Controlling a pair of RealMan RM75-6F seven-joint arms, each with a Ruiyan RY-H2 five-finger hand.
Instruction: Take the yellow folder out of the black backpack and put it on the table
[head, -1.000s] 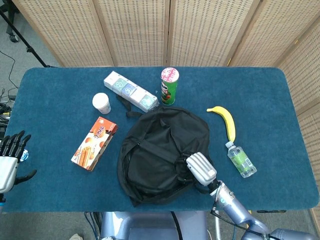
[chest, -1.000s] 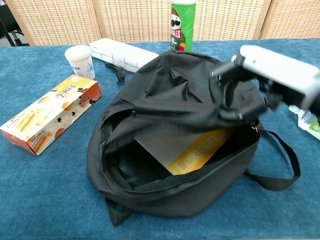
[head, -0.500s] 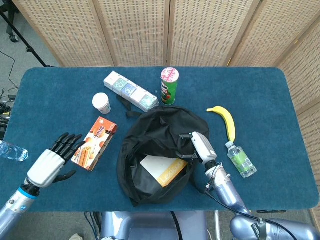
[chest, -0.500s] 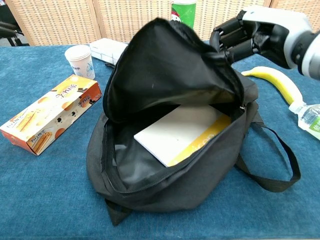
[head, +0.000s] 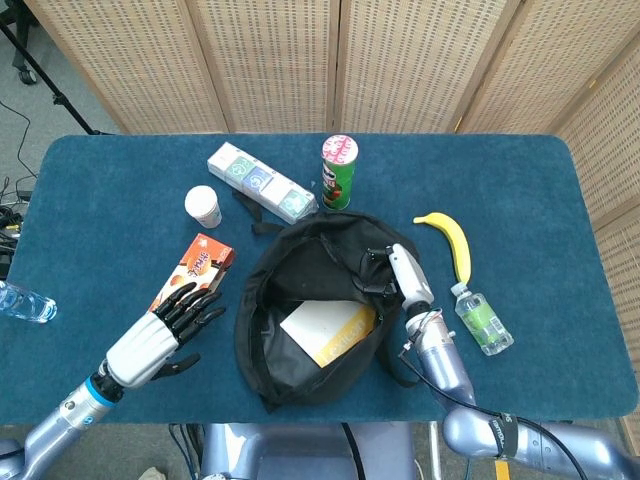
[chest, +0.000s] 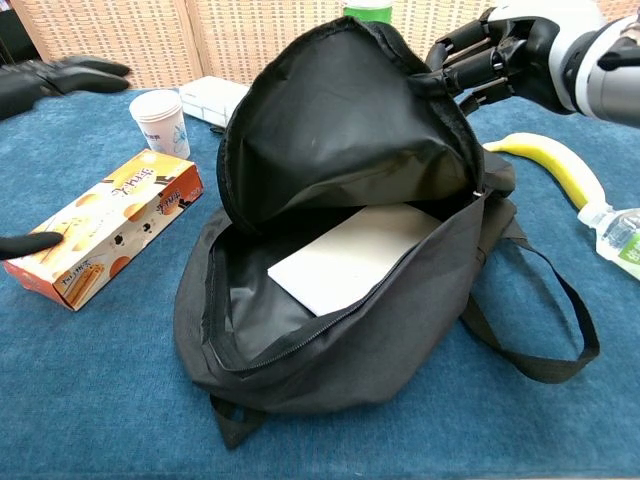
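Note:
The black backpack (head: 300, 290) (chest: 340, 200) lies in the middle of the table with its mouth wide. My right hand (head: 398, 270) (chest: 510, 60) grips the top flap and holds it lifted. Inside lies the yellow folder (head: 330, 328) (chest: 350, 262), its pale face up and a yellow edge showing in the head view. My left hand (head: 165, 330) (chest: 55, 75) hovers with fingers spread to the left of the backpack, over the snack box, holding nothing.
An orange snack box (head: 190, 285) (chest: 100, 225), a paper cup (head: 203, 206) (chest: 160, 122) and a white carton (head: 262, 182) lie left and behind. A green chips can (head: 338, 172) stands behind the bag. A banana (head: 450, 243) (chest: 550, 165) and small bottle (head: 482, 320) lie right.
My right hand has raised the flap higher, widening the backpack's mouth and baring the folder. My left hand has come in from the table's left edge toward the backpack.

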